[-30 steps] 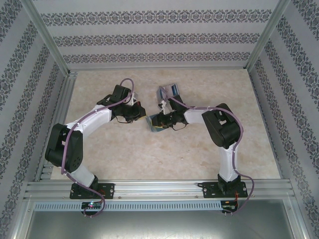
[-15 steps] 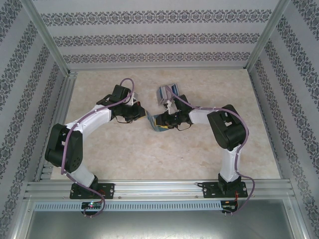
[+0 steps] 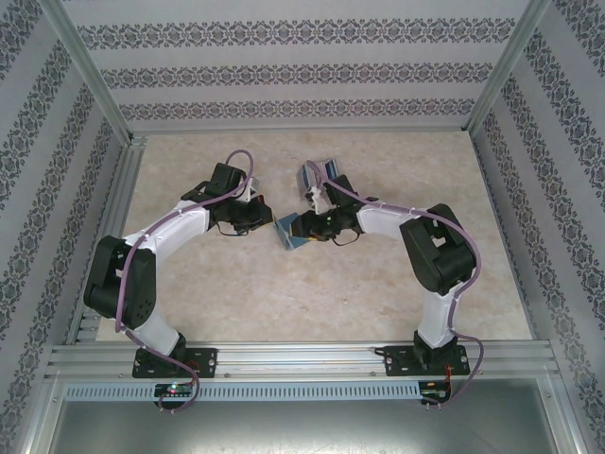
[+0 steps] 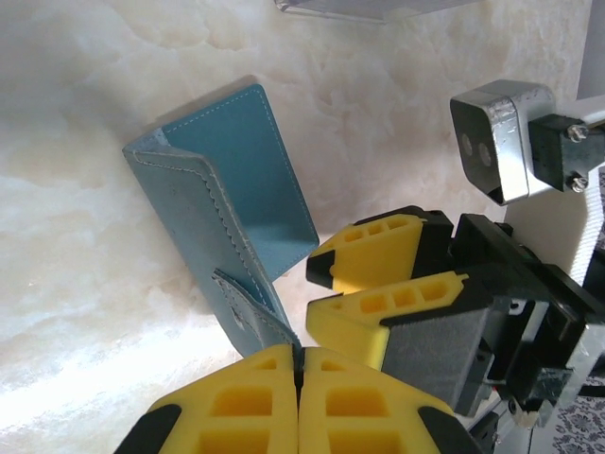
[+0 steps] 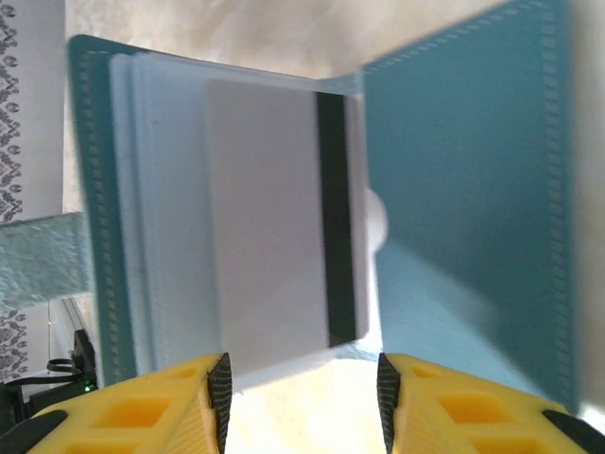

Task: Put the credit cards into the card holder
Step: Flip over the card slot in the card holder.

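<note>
The teal card holder (image 3: 286,233) stands open on edge between both arms. My left gripper (image 4: 299,364) is shut on the holder's strap tab, and it sits just left of the holder in the top view (image 3: 267,218). The holder (image 5: 473,170) faces my right gripper (image 5: 301,395), which is open just short of it. A grey card with a black stripe (image 5: 269,227) sits in the holder's pale inner pocket, its lower edge just above the open fingers. The remaining credit cards (image 3: 319,173) lie fanned behind the right gripper (image 3: 304,227).
The marble-patterned tabletop (image 3: 378,284) is bounded by aluminium rails (image 3: 123,208) and patterned walls. The right gripper's yellow fingers (image 4: 378,284) and its wrist camera (image 4: 496,137) crowd close to my left fingers.
The right arm's elbow has swung outward to the right and its gripper has crept up along the holder. The holder now stands more upright. The left arm has barely moved.
</note>
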You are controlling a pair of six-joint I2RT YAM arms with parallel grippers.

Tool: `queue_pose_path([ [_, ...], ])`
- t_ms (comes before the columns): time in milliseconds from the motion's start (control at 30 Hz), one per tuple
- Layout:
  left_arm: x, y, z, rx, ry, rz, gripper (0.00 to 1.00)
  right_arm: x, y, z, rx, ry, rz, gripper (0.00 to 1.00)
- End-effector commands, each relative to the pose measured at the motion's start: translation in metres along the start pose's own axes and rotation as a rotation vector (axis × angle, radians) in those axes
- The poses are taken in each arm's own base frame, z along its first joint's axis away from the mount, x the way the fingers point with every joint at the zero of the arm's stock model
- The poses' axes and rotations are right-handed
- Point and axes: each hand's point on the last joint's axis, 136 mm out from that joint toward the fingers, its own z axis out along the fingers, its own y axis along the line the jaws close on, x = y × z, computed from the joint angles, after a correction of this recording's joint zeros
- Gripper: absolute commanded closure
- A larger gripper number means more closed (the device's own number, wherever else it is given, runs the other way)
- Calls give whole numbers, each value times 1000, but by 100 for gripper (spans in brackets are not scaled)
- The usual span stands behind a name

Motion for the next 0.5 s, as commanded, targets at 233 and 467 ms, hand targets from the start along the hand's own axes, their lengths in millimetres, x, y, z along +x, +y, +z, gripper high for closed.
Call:
queue_pose_path([
  [233, 5, 14, 3, -24, 16, 6, 100, -7, 15, 8, -21, 23, -83, 48],
  [467, 6, 17, 4, -31, 17, 6, 100, 3, 6, 25, 5, 78, -74, 48],
])
